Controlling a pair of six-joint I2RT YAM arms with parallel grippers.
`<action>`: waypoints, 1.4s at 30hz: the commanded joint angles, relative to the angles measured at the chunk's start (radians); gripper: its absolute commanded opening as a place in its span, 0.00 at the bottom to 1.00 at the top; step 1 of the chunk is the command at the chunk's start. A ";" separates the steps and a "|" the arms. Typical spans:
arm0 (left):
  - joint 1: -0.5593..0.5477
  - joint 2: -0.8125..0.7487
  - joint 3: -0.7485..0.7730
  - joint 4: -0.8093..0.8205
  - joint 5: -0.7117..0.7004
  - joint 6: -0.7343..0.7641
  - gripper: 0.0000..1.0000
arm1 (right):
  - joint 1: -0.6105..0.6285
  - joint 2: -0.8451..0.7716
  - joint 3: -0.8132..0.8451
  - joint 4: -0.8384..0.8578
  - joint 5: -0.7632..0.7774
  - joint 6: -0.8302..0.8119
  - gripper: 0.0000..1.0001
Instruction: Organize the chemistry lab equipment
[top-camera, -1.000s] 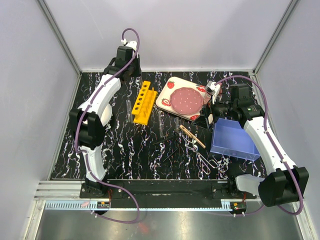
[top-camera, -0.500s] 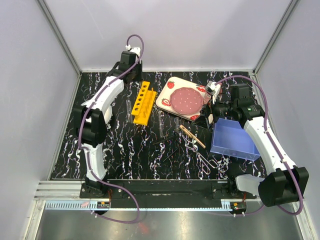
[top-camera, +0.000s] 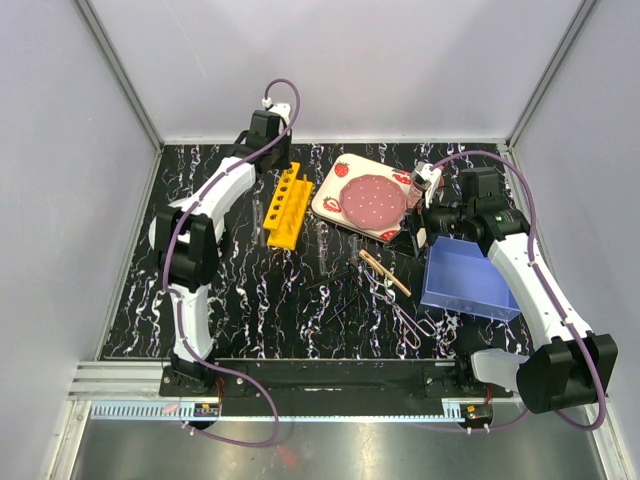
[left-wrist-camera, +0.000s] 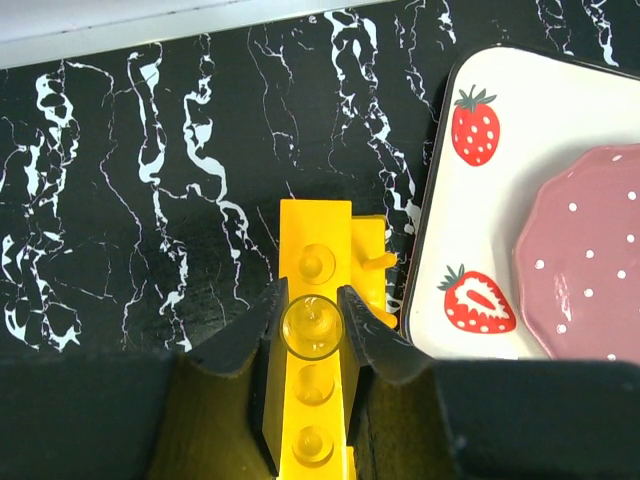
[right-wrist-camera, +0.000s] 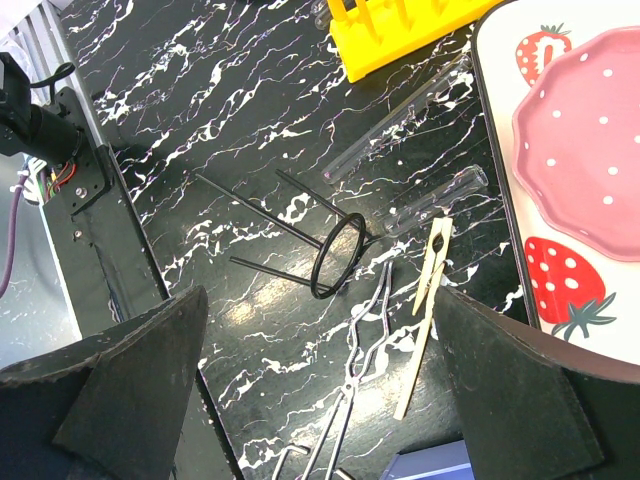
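Tube (left-wrist-camera: 313, 326) clamped, left claw (left-wrist-camera: 313, 318) (over rack (left-wrist-camera: 316, 228) end)

No writing, label, brand, number or sign can be read in any view. The only printed marks are strawberry pictures on the tray (left-wrist-camera: 540, 120), just right of the left hand (left-wrist-camera: 312, 325), and white dots on the plate (left-wrist-camera: 590, 260).

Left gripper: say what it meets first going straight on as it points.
The yellow rack, probably: the left gripper holds a glass tube that appears to sit over one of its holes. The gap between them is unclear.
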 joint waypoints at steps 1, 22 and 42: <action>-0.010 -0.026 -0.044 0.036 -0.027 0.024 0.15 | -0.005 -0.004 -0.002 0.031 -0.031 0.002 1.00; -0.027 -0.063 -0.129 0.087 -0.055 0.010 0.25 | -0.007 -0.001 0.003 0.028 -0.037 0.005 1.00; 0.016 -0.366 -0.184 0.081 -0.069 -0.064 0.99 | -0.005 -0.012 0.004 0.004 -0.026 -0.022 1.00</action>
